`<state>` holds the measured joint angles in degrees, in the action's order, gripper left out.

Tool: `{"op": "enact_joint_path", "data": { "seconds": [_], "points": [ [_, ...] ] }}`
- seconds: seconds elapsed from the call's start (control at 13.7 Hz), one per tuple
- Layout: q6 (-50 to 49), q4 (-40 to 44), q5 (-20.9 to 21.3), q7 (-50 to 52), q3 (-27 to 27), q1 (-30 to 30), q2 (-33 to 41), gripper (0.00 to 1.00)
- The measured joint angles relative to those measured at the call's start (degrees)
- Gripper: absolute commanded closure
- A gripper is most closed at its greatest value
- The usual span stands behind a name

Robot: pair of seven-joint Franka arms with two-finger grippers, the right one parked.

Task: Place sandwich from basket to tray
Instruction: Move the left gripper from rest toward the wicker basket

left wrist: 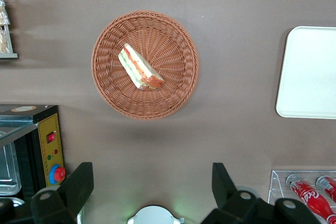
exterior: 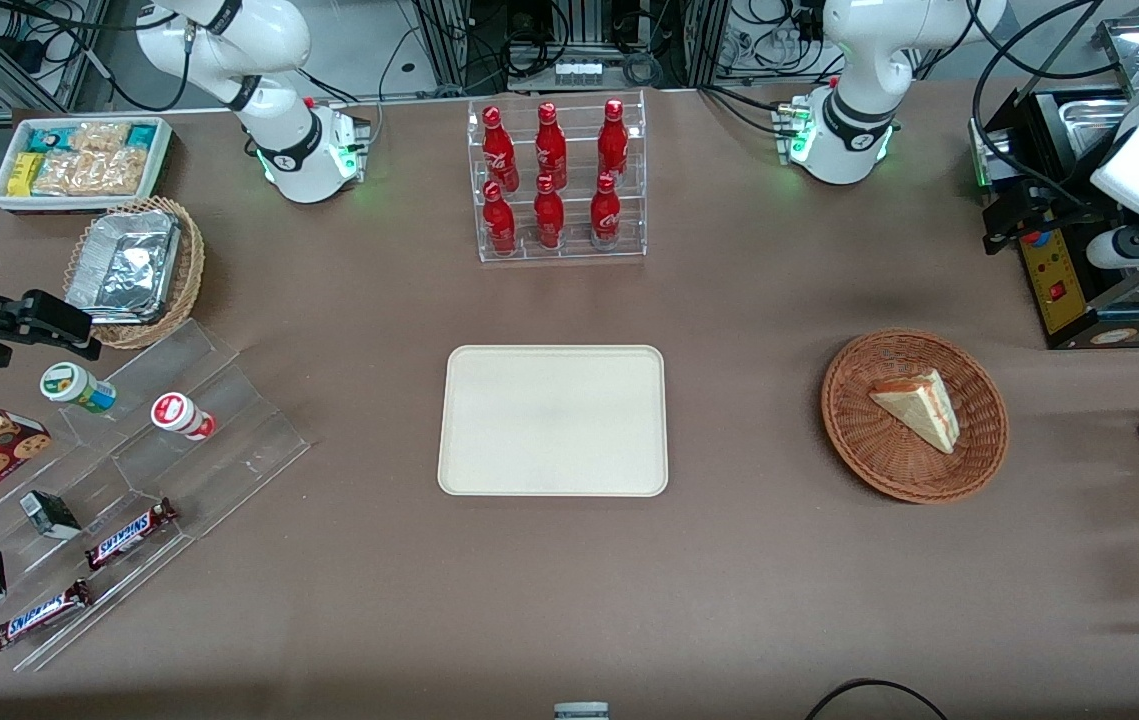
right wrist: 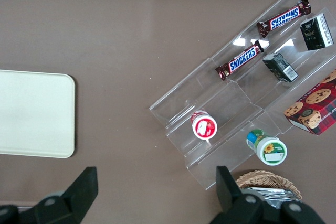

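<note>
Sandwich (exterior: 919, 408) lies flat in basket (exterior: 849, 420), long axis diagonal; filling edge faces the working arm's end of table, narrow tip points nearer the front cam. Tray (exterior: 553, 420) well apart, toward parked arm's end. Gripper (left wrist: 152, 187) high above table beside basket, fingers (left wrist: 79, 184) wide apart, holding nothing.

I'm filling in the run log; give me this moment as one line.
stage: pre-grasp | sandwich: in basket | tray: bare | gripper: open, high above table, near basket
</note>
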<state>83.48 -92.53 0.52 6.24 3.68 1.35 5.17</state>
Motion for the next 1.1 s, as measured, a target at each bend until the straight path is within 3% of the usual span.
{"op": "enact_joint_path", "data": {
  "seconds": [0.88,1.1],
  "points": [
    [1.71,-0.94,0.1,0.09,-0.75,-0.53,-1.63,0.0],
    [7.23,-3.48,0.09,1.53,-1.99,-4.15,-4.25,0.0]
  ]
}}
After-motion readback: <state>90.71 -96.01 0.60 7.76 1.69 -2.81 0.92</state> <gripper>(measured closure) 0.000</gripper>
